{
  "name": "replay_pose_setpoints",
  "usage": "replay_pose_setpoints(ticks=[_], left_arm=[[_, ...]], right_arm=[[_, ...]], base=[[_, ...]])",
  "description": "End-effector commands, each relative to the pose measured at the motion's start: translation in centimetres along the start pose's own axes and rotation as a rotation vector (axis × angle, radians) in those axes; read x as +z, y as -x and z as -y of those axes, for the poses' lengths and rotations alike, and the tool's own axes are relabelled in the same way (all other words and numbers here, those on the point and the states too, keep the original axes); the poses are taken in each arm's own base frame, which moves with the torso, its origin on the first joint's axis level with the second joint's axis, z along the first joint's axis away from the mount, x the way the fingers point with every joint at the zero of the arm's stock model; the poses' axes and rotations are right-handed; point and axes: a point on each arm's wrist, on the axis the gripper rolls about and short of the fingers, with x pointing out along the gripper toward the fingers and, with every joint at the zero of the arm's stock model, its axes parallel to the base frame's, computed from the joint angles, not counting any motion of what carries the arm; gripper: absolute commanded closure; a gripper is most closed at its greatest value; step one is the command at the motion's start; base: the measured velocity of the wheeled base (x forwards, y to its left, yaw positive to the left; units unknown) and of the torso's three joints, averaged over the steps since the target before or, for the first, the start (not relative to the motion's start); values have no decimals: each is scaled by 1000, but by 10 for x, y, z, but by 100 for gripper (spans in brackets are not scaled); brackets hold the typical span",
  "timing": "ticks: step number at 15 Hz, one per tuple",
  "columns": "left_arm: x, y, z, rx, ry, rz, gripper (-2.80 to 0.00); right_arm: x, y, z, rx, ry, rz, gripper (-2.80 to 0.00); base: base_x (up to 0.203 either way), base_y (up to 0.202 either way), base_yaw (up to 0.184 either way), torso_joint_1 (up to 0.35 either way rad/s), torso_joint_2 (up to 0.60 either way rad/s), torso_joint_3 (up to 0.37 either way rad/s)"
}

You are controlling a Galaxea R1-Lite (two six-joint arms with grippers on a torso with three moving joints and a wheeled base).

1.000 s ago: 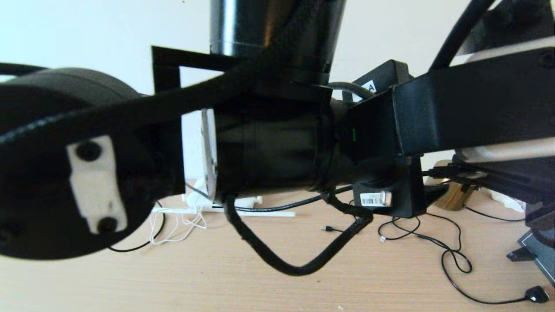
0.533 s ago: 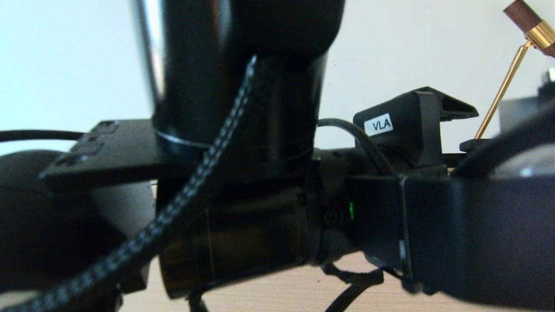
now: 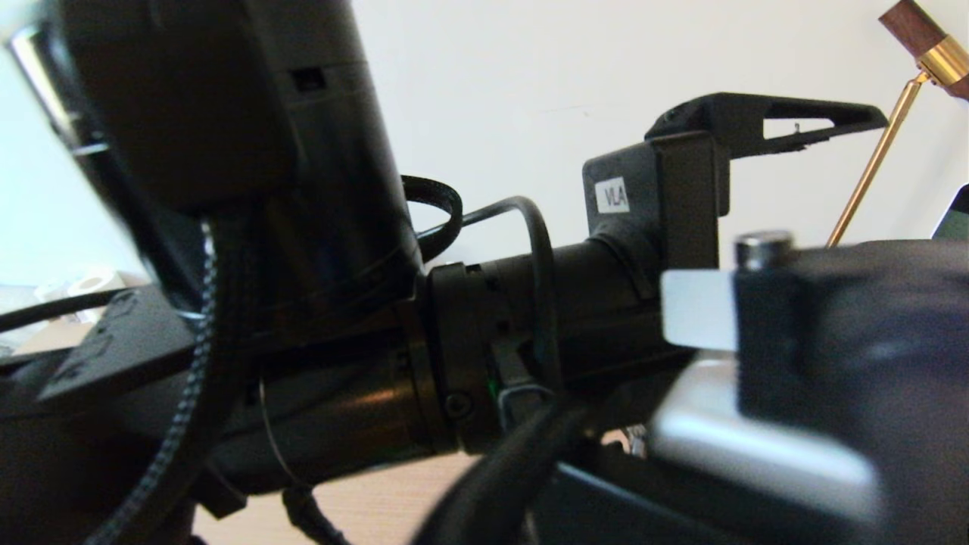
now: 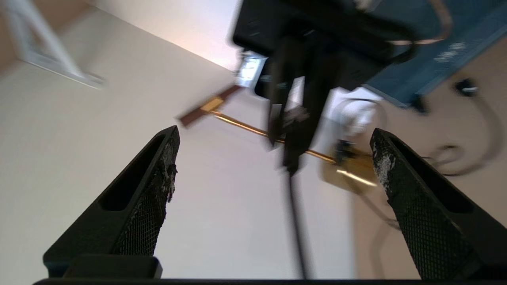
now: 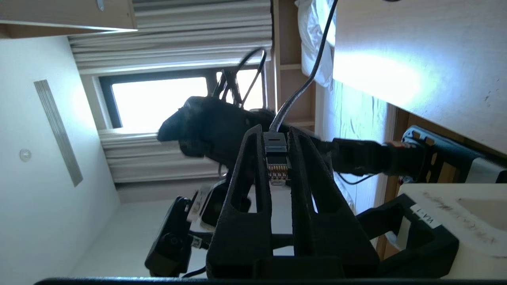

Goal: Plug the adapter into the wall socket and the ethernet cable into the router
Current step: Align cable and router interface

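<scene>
While arms block the head view, right end effector (image 5: 276,158) pinches ethernet cable (image 5: 276,152).

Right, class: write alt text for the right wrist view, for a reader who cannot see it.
The right gripper is shut on the connector end of the ethernet cable, its metal contacts showing between the two black fingers. The black cable runs away from the connector. Behind are a bright window with curtains and a pale wooden surface.

On my black camera mount (image 3: 651,204) a white sticker (image 3: 612,195) read "VLA". Another label (image 5: 425,217) possibly read the same.
</scene>
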Motion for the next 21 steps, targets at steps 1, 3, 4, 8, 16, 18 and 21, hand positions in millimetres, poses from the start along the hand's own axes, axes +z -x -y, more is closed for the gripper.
replay_pose_setpoints(ticks=[1, 3, 4, 8, 16, 18, 21], left_arm=[[-11, -2, 1, 14, -43, 19, -280], [-17, -2, 2, 17, -81, 36, -280], [-22, -1, 2, 17, -98, 26, -280], [-29, 3, 13, -21, -117, 13, -280], [-31, 0, 13, -6, -124, 14, -280], [-30, 0, 13, -6, -123, 17, -280], [-28, -1, 14, -7, -121, 26, -280]], right_arm=[[0, 0, 0, -1, -10, -5, 0], [0, 0, 0, -6, -18, -15, 0], [-1, 0, 0, -6, -20, -30, 0], [-1, 0, -2, -2, -20, -38, 0], [-2, 0, -2, 0, -35, -60, 0], [-1, 0, -1, -2, -38, -59, 0], [-1, 0, 0, -4, -40, -61, 0]], base=[[0, 0, 0, 0, 0, 0], [0, 0, 0, 0, 0, 0], [0, 0, 0, 0, 0, 0], [0, 0, 0, 0, 0, 0], [0, 0, 0, 0, 0, 0], [0, 0, 0, 0, 0, 0], [0, 0, 0, 0, 0, 0]])
